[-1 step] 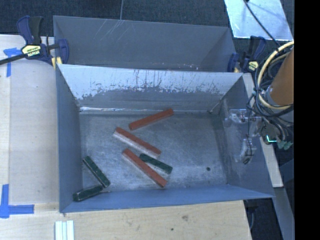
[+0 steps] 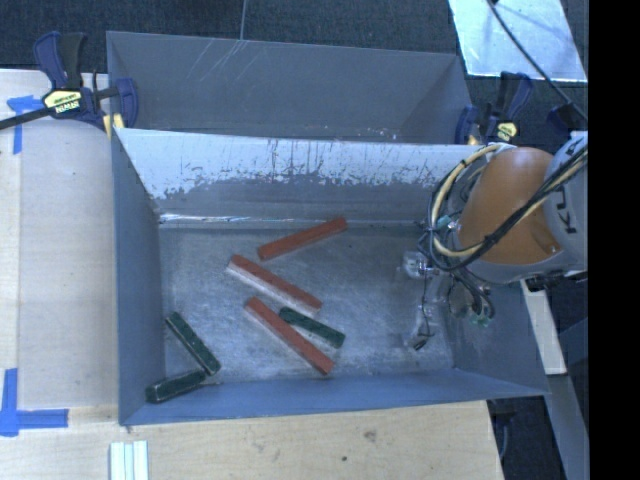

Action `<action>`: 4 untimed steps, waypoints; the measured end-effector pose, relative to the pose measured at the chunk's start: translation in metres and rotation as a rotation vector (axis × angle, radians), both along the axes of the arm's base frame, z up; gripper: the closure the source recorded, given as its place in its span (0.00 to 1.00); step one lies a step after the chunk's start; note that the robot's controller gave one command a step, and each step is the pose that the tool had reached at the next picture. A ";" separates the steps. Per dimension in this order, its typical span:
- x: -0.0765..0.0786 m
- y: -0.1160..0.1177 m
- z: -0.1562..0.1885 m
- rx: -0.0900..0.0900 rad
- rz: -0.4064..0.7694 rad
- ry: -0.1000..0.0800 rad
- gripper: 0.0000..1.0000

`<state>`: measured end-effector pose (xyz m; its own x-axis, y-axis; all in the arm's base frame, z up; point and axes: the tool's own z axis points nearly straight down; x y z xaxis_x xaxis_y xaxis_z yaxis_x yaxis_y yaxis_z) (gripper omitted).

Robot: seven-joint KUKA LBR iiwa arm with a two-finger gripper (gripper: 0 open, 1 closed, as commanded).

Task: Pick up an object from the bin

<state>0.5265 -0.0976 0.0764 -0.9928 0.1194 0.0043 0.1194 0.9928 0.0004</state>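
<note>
Approach step: end effector (image 2: 420, 326), grip state untellable, over bare right floor of bin (image 2: 375, 293); next move likely needs shifting toward green bar (image 2: 312, 328).

Robotics lab, prob.: robot arm (image 2: 510, 208) w/ loose cables (image 2: 447, 218) over scratched grey metal bin (image 2: 300, 98), dark carpet (image 2: 320, 3) behind.

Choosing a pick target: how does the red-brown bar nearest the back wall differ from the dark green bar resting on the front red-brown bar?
Colour: the back red-brown bar is reddish, the dark green bar almost black-green. Length: the back red-brown bar looks longer. Pose: the back red-brown bar lies alone, rising to the right; the dark green bar overlaps the front red-brown bar and slopes down to the right. Both are slim, straight bars.
</note>
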 end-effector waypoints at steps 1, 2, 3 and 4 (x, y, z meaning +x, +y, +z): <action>-0.011 -0.034 0.081 -0.005 -0.026 -0.014 0.00; 0.006 -0.006 0.014 -0.001 -0.127 -0.001 0.00; 0.036 -0.029 0.059 -0.003 -0.186 -0.014 0.00; 0.099 -0.047 0.027 -0.002 -0.257 -0.010 0.00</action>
